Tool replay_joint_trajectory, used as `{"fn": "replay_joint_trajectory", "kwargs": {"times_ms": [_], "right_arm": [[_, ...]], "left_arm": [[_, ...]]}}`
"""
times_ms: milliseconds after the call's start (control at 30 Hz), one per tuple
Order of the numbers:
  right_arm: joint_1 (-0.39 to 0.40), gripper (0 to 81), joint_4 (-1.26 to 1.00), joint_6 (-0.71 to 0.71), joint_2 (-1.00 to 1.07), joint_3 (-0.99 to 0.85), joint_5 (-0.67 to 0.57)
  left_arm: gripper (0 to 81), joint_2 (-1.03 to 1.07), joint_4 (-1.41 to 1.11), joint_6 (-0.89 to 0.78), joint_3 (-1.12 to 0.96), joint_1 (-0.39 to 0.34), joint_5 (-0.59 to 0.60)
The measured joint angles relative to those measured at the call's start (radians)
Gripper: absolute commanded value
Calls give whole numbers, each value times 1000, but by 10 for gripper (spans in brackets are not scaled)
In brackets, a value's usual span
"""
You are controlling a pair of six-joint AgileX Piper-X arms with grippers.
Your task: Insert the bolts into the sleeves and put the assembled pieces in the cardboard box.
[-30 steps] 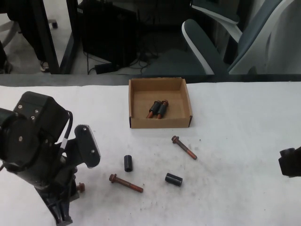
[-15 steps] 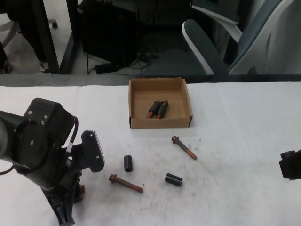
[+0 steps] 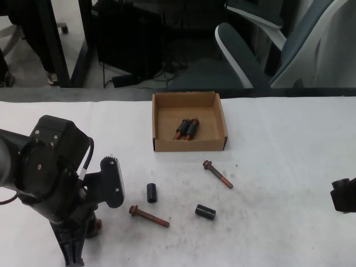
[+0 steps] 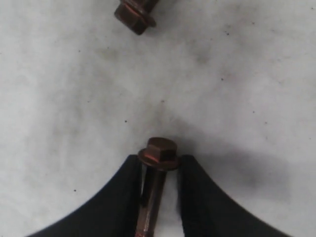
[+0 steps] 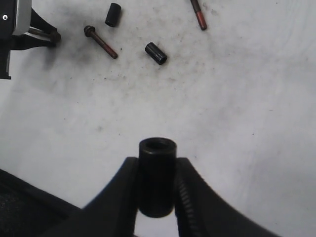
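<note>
My left gripper (image 4: 159,163) is closing around a rusty bolt (image 4: 158,154), its fingers on either side of the shank just below the hex head, low over the bench at the near left (image 3: 95,225). My right gripper (image 5: 157,165) is shut on a black sleeve (image 5: 157,173), held upright above the bench at the far right. Two loose bolts (image 3: 149,216) (image 3: 217,174) and two loose sleeves (image 3: 151,192) (image 3: 205,212) lie in the middle of the bench. The cardboard box (image 3: 189,144) stands behind them, and two assembled pieces (image 3: 186,128) lie in it.
The white bench top (image 3: 278,144) is smudged with dark marks around the loose parts. An office chair (image 3: 261,50) and dark desk frames stand beyond the far edge. The right arm's body (image 3: 344,194) shows at the right edge.
The left arm has come down a little and turned its wrist, with the bolt between its closing fingers. The right arm and the loose parts have stayed put.
</note>
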Motion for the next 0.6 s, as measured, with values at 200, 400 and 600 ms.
{"fn": "replay_joint_trajectory", "kwargs": {"times_ms": [200, 400, 600], "right_arm": [[0, 0, 4, 0, 0, 0, 0], [0, 0, 4, 0, 0, 0, 0], [0, 0, 4, 0, 0, 0, 0]], "left_arm": [[90, 3, 3, 54, -3, 20, -6], [8, 3, 4, 67, -3, 20, -8], [8, 3, 4, 68, -3, 25, 5]]}}
